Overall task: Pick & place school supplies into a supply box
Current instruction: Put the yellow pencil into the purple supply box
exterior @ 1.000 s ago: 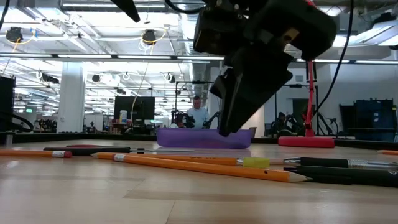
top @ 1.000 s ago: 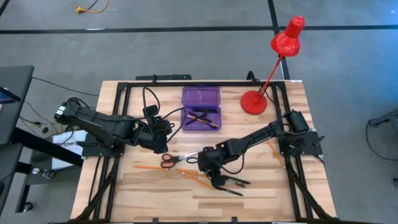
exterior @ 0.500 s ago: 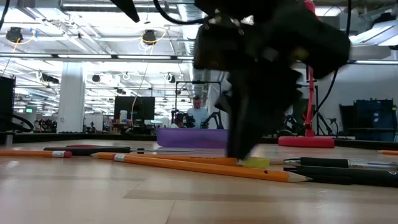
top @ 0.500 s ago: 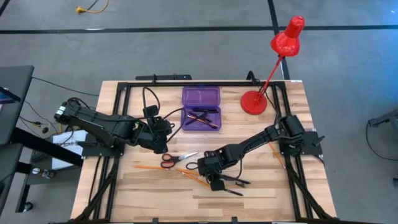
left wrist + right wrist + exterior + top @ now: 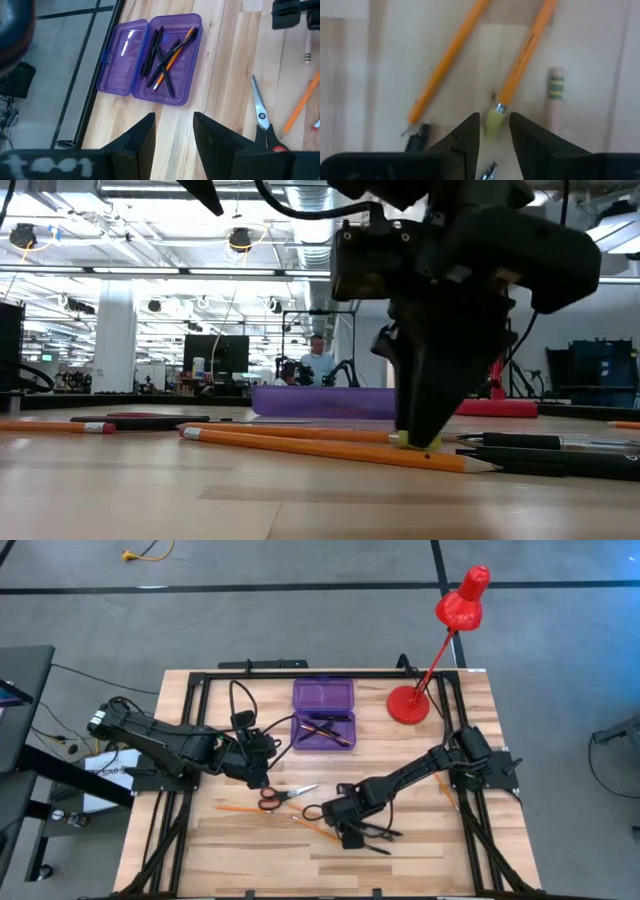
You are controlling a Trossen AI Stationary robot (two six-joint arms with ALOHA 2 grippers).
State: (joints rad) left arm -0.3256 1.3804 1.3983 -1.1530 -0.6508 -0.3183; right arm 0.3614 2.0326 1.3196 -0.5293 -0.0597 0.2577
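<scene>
Orange pencil [image 5: 522, 62] eraser-end toward right hand [image 5: 494, 131].

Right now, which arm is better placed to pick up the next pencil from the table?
The right. Its gripper is down with open jaws around the eraser end of a pencil. The left gripper waits farther away, near the purple box.
</scene>
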